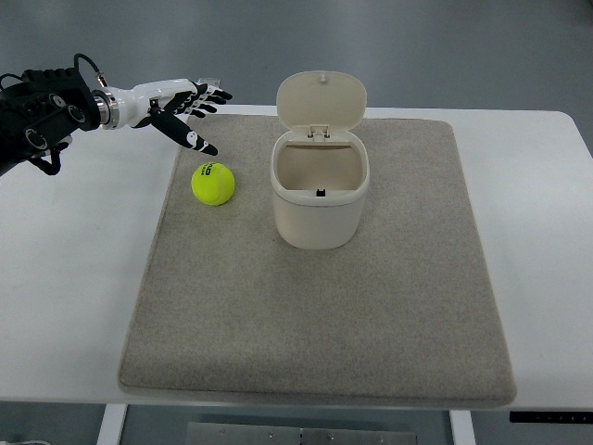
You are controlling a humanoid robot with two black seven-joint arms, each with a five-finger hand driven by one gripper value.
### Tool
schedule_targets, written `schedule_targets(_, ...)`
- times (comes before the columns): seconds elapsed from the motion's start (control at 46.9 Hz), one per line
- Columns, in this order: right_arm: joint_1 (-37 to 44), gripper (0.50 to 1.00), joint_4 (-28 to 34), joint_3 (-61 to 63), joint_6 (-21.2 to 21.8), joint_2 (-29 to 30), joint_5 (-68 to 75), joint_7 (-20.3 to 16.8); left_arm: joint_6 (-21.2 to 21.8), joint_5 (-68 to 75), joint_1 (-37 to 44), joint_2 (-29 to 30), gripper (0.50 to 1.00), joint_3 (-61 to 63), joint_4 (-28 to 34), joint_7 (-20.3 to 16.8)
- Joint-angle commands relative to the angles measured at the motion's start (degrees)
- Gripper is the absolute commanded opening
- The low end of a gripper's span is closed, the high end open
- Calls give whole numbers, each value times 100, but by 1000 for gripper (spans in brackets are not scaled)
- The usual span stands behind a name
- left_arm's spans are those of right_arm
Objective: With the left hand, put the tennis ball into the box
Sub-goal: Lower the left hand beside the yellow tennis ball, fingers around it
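Yellow tennis ball (213,183) rests near the mat's (371,324) far left corner, beside the open-lidded box (319,190). I see my left hand (181,107) above, fingers spread, grasping nothing.

The left arm reaches in from the upper left, its black forearm leading to a white wrist; the left hand (185,109) hangs open, fingers spread, thumb angled downward, holding nothing at all

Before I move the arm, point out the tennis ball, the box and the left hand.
tennis ball (213,184): top view, middle of the ball.
box (319,226): top view, front outer wall.
left hand (183,109): top view, middle of the hand, fingers spread.
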Motion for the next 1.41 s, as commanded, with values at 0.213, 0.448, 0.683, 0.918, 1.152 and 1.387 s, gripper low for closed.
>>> schedule_targets(0.213, 0, 901, 0, -2, 0, 0, 0, 0, -102, 503, -312, 166, 962, 6, -112, -33)
schedule_targets(0.448, 0, 901, 0, 7, 0, 0, 9, 0, -243, 1135, -382, 403, 962, -12, -393, -138)
schedule_targets(0.683, 0, 901, 0, -2, 0, 0, 0, 0, -234, 1382, -400, 333, 964, -29, -631, -147)
schedule_targets(0.918, 0, 903, 0, -2, 0, 0, 0, 0, -225, 1417, -461, 350, 966, -12, -1035, -156)
schedule_targets(1.152, 0, 903, 0, -2, 0, 0, 0, 0, -199, 2243, -479, 403, 964, -29, -1158, -182)
schedule_targets(1.387, 0, 901, 0, 7, 0, 0, 0, 0, -182, 2278, -479, 386, 964, -12, -1150, -182)
